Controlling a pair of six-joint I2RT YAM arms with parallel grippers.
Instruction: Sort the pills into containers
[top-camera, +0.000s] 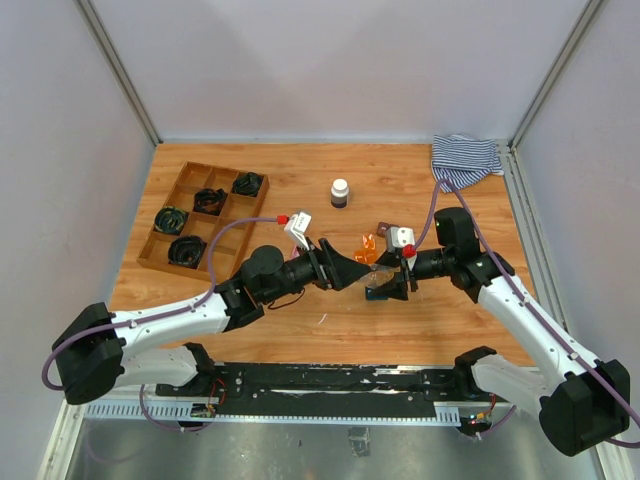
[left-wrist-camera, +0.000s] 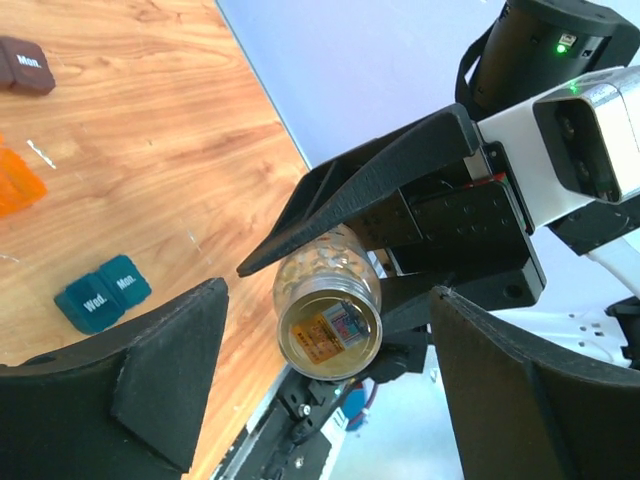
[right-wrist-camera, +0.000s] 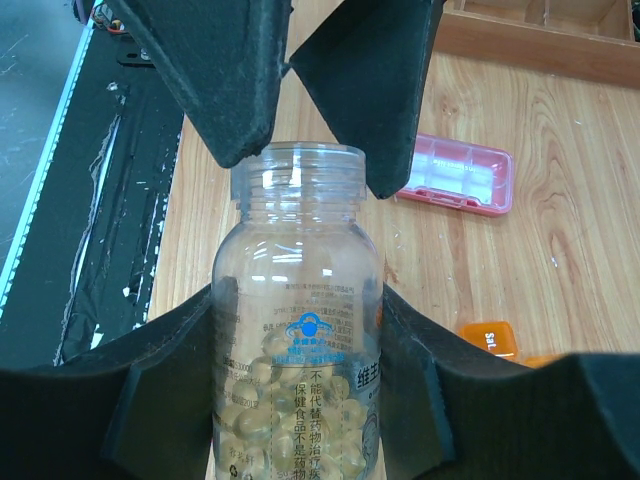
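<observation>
While right claw (right-wrist-camera: 300, 400) pinches the pill bottle (right-wrist-camera: 296, 260), left claw (left-wrist-camera: 328, 300) gapes around its mouth.

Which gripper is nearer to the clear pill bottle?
Right. The right gripper has its fingers closed round the body of the pill bottle; the left gripper stands open, its fingers either side of the capped neck.
</observation>
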